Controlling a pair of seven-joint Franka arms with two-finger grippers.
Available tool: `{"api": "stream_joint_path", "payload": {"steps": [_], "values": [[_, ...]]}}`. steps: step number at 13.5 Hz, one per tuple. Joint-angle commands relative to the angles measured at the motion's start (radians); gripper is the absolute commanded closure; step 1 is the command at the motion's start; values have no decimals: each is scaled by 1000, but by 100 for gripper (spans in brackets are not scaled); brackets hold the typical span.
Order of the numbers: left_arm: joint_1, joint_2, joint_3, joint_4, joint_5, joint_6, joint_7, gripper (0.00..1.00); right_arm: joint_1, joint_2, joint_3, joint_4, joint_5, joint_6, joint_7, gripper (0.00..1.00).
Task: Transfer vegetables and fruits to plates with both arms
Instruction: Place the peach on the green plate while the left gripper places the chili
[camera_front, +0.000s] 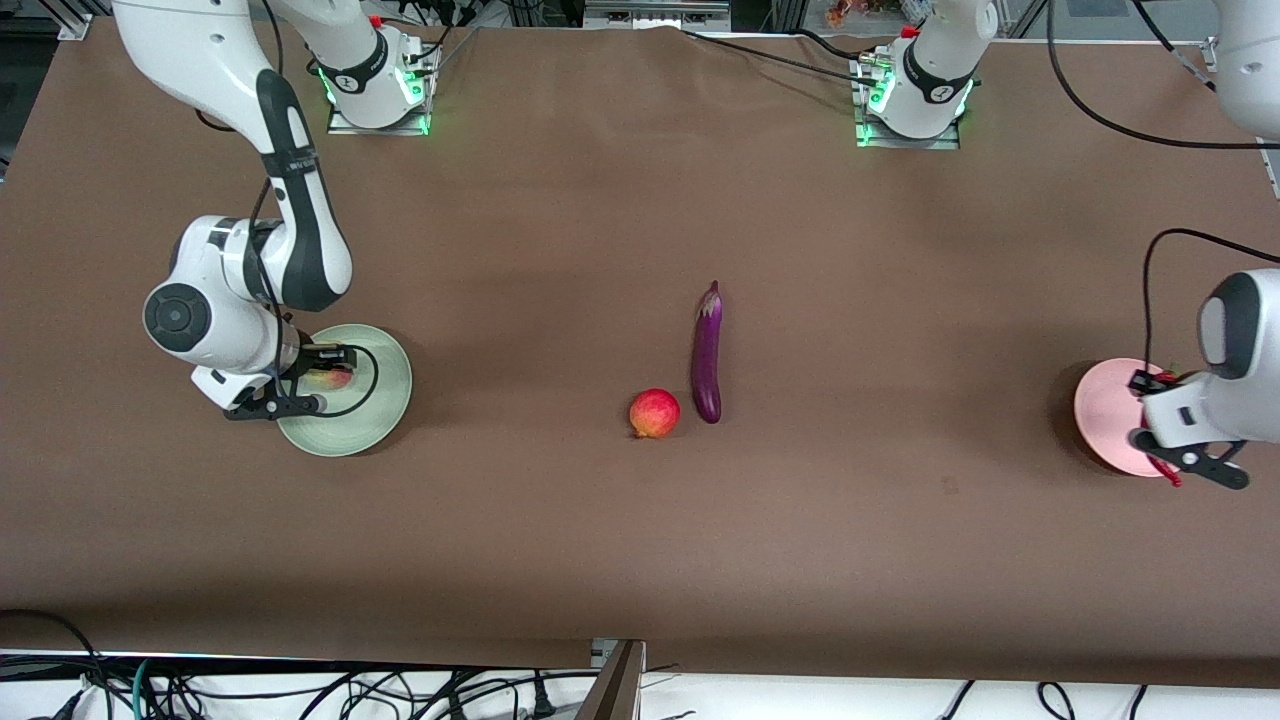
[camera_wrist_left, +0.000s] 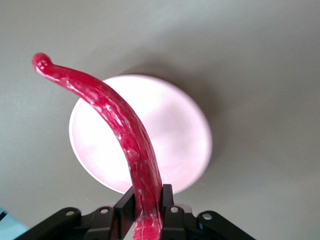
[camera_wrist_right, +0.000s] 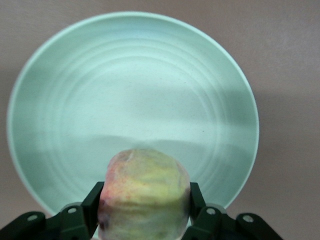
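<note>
Front view: right gripper (camera_front: 322, 378) over green plate (camera_front: 385, 405), clamped on peach (camera_wrist_right: 144, 194). Left gripper (camera_front: 1172, 425) over pink plate (camera_front: 1105, 410), pinching chili (camera_wrist_left: 117, 127) at one end, rest hanging above plate. Red fruit (camera_front: 655, 413) and eggplant (camera_front: 707, 352) just beside each other at table middle, not yet moved. Step in hand, by my reading: first pair at drop-off. Next: lower both, release onto plates; chili may roll off rim, so centre it first.
</note>
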Motion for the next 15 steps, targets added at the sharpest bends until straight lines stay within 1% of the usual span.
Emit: {"api": "stream_joint_path", "payload": {"steps": [1, 2, 3, 4, 5, 6, 8, 9, 10, 11, 13, 15], "values": [[48, 68, -18, 10, 18, 67, 37, 98, -33, 8, 6, -1, 30, 23, -40, 40], [65, 92, -18, 9, 16, 82, 47, 94, -33, 8, 6, -1, 33, 23, -45, 0], [70, 114, -18, 10, 9, 85, 47, 90, -33, 7, 6, 7, 47, 17, -42, 0], [79, 120, -18, 10, 8, 99, 47, 81, -33, 4, 6, 19, 59, 11, -47, 0], [81, 119, -19, 9, 7, 102, 47, 23, -27, -4, 8, 28, 59, 2, -41, 0], [81, 115, -19, 9, 2, 96, 47, 0, -18, -13, 9, 53, 59, -24, -39, 0], [81, 105, -25, 9, 2, 87, 45, 0, -12, -21, 22, 131, 61, -102, -37, 0], [81, 90, -31, 9, 1, 75, 45, 0, -10, -21, 49, 184, 67, -147, -9, 0], [79, 65, -51, 15, 1, 26, 45, 0, -6, -16, 75, 239, 81, -182, 65, 0], [78, 31, -91, 20, 1, -44, 44, 0, 9, -7, 103, 292, 81, -210, 166, 0], [76, -36, -172, 23, 1, -166, 38, 0, 34, 43, 167, 401, 81, -247, 397, 0], [76, -88, -254, 29, -24, -259, 27, 0, 45, 98, 247, 506, 79, -244, 565, 0]]}}
